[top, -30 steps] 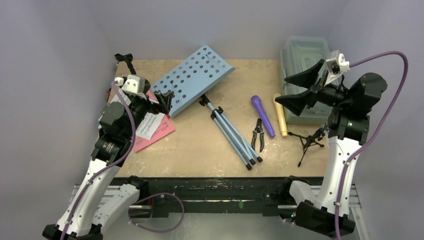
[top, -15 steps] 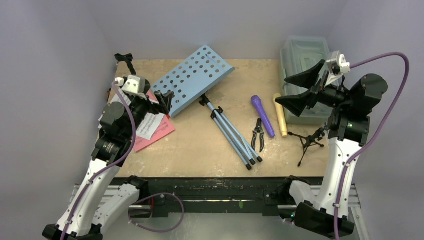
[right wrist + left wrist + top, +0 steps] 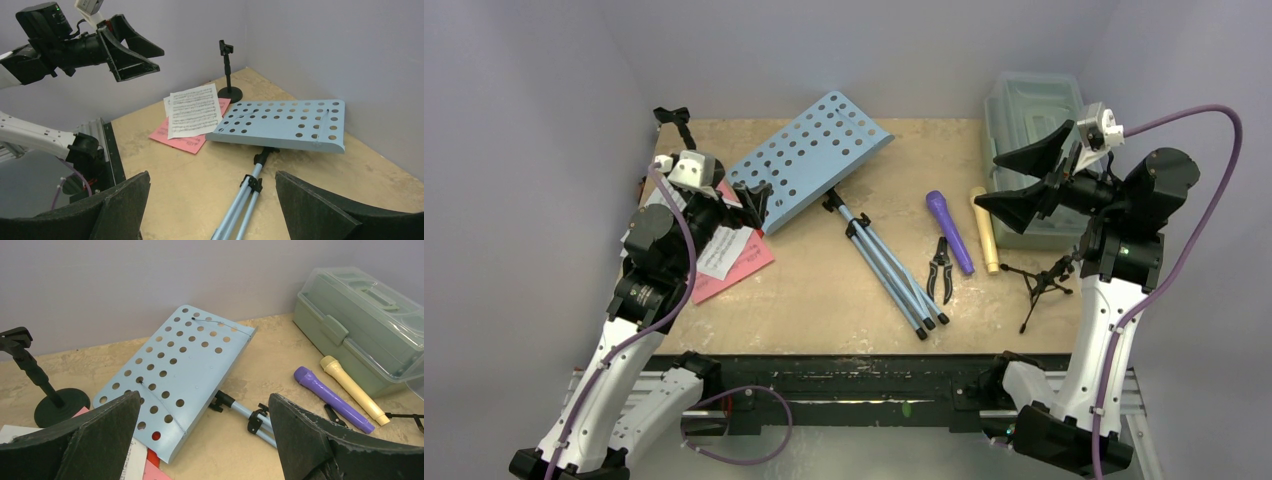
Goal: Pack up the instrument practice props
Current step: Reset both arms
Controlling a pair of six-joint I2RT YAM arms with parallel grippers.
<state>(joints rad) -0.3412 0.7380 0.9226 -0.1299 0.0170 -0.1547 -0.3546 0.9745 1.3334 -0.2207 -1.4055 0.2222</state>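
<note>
The light-blue music desk (image 3: pixel 809 155) lies flat at the back, its tripod legs (image 3: pixel 889 270) folded toward the front. Red and white sheet-music pages (image 3: pixel 729 255) lie to its left, and the round-base pole (image 3: pixel 679 125) stands in the back left corner. The purple microphone (image 3: pixel 950 232) and cream microphone (image 3: pixel 984 230) lie side by side, right of centre. The black mic tripod (image 3: pixel 1039 285) lies near the right arm. My left gripper (image 3: pixel 752 203) hovers open over the desk's near corner. My right gripper (image 3: pixel 987 180) hangs open and empty, beside the box.
A translucent grey-green plastic box (image 3: pixel 1029 120) stands shut at the back right. A small black plier-like tool (image 3: pixel 940 270) lies in front of the purple microphone. Walls close in the table's left, back and right.
</note>
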